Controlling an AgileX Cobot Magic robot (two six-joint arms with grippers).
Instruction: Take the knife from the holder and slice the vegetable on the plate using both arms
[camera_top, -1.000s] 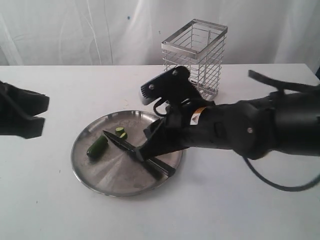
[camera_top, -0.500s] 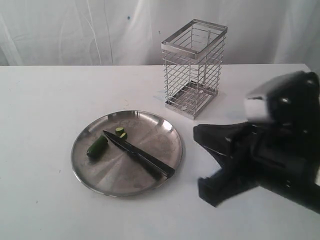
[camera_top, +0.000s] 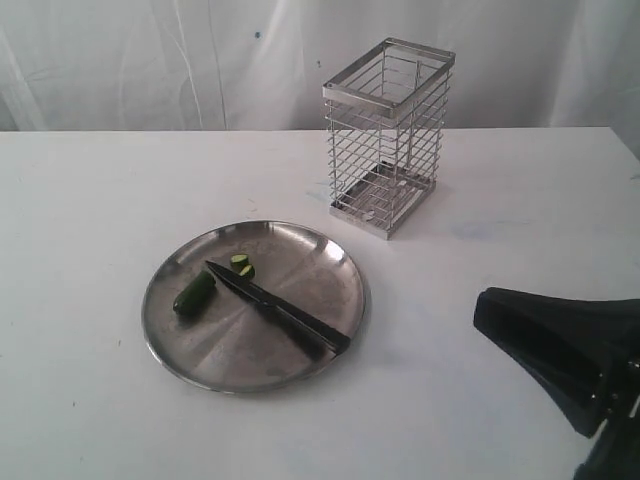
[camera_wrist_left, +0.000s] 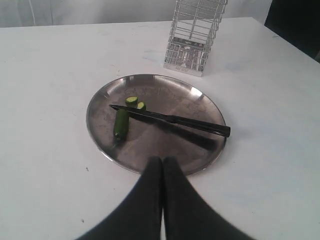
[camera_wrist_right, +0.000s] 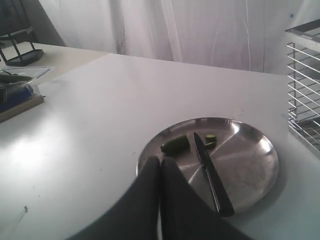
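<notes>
The knife (camera_top: 275, 310) lies flat across the steel plate (camera_top: 310, 265), with its tip beside the vegetable (camera_top: 195, 293) and two cut slices (camera_top: 241, 264). The wire holder (camera_top: 388, 135) stands behind the plate, and no knife shows in it. My right gripper (camera_wrist_right: 160, 160) is shut on nothing. It sits off the plate's rim (camera_wrist_right: 250, 165), with the knife (camera_wrist_right: 207, 170) and vegetable (camera_wrist_right: 175, 144) beyond it, and shows as a black shape (camera_top: 490, 308) at the lower right of the exterior view. My left gripper (camera_wrist_left: 162, 159) is shut and empty up in the air, back from the plate (camera_wrist_left: 185, 97), short of the knife (camera_wrist_left: 170, 119) and vegetable (camera_wrist_left: 121, 124). The exterior view does not show it.
White table with a white curtain behind. In the right wrist view a clear box with blue contents (camera_wrist_right: 15, 90) and a black stand (camera_wrist_right: 20, 50) sit on a neighbouring surface far from the plate. The holder (camera_wrist_right: 305, 85) stands close to the plate's edge.
The right arm has pulled back from over the plate to the lower right corner, leaving the knife lying on the plate. The left gripper has left the exterior view on the left.
</notes>
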